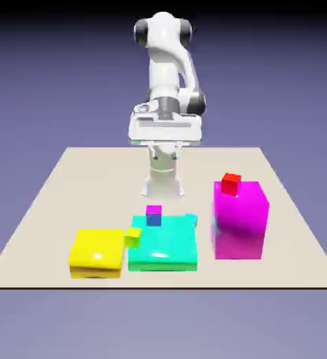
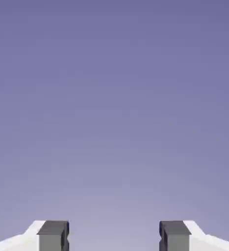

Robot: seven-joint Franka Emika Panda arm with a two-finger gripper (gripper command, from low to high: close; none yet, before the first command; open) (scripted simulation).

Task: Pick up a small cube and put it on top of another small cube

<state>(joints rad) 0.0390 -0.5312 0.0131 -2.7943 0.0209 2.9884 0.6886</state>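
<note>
End effector [image 2: 114, 236] observed open; its two dark-tipped fingers [image 2: 53, 236] stand well apart at the bottom edge, left and right of the middle. Blue-violet backdrop [image 2: 114, 112] fills the remainder, paler toward the bottom.

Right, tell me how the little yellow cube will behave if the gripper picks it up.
The little yellow cube looks solid and plain, so it should stay stiff between the fingers. Its flat, sharp-edged sides suggest it would slide rather than roll. Being so small beside the yellow block, it is probably light.
</note>
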